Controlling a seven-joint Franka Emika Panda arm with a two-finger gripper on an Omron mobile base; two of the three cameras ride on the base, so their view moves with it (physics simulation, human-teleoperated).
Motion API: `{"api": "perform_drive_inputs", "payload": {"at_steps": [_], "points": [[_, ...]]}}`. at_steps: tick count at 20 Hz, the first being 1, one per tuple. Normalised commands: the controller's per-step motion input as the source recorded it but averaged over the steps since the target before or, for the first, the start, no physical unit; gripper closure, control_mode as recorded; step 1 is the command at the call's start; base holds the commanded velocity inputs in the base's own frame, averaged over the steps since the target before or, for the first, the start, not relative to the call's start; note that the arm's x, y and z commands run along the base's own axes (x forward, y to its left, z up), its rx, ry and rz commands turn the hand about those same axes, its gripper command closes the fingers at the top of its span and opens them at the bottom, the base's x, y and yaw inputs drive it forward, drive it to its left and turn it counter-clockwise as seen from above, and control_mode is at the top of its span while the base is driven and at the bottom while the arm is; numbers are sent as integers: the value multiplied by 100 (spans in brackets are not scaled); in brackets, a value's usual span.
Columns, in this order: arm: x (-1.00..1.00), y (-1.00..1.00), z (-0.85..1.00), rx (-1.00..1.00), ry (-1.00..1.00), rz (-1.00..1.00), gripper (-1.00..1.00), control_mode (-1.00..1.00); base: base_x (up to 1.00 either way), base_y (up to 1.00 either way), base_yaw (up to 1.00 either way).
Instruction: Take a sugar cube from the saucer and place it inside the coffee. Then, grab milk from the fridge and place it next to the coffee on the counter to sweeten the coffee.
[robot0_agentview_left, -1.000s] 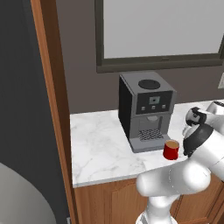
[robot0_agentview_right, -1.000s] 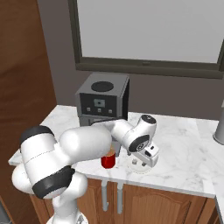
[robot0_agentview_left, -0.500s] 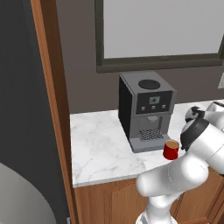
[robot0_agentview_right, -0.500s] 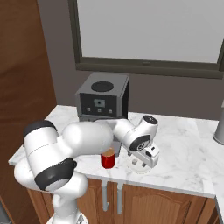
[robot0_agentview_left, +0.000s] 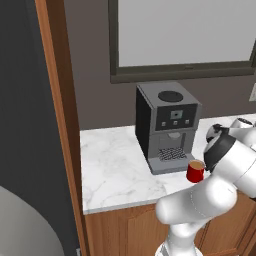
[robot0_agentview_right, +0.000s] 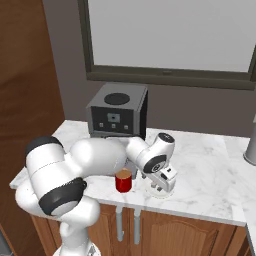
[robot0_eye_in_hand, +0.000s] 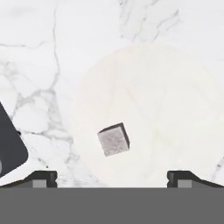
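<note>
One gripper: it (robot0_eye_in_hand: 112, 176) hangs straight above the saucer, jaws spread wide with nothing between them; both dark fingertips (robot0_eye_in_hand: 40, 177) peek up at the bottom of the hand view, one to each side of the sugar cube.
Sugar cube: a small grey-white cube (robot0_eye_in_hand: 113, 139) lies on the saucer, off-centre toward the near-left part of the dish in the hand view, turned a little askew, untouched by the fingers.
Saucer: the round white dish (robot0_eye_in_hand: 175, 100) sits flat on the marble near the front edge of the counter; in the right base view its rim (robot0_agentview_right: 161, 193) shows just under the robot's hand.
Coffee: the small red cup (robot0_agentview_right: 123, 181) with brown liquid at its rim stands just beside the saucer, to its left in the right base view, and apart from it; it also shows in the left base view (robot0_agentview_left: 195, 171).
Counter: white, grey-veined marble (robot0_agentview_right: 215, 172) over brown wooden cabinets.
Coffee machine: the dark grey box (robot0_agentview_left: 166, 125) stands behind the cup, against the wall.
Window: a dark-framed pane (robot0_agentview_right: 170, 40) is set in the wall above the machine.
</note>
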Motion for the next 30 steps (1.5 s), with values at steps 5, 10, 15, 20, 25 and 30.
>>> {"api": "perform_drive_inputs", "payload": {"at_steps": [5,10,15,20,25,30], "points": [[11,-3,-22,0,1,0,-100,-100,0,0,0],[7,-12,-10,0,1,0,-100,-100,0,0,0],[0,-11,-1,1,0,0,-100,-100,0,0,0],[4,-2,-3,1,2,0,-100,-100,0,0,0],[0,0,-5,0,1,0,-100,-100,0,0,0],[0,0,-4,0,1,0,-100,-100,0,0,0]]}}
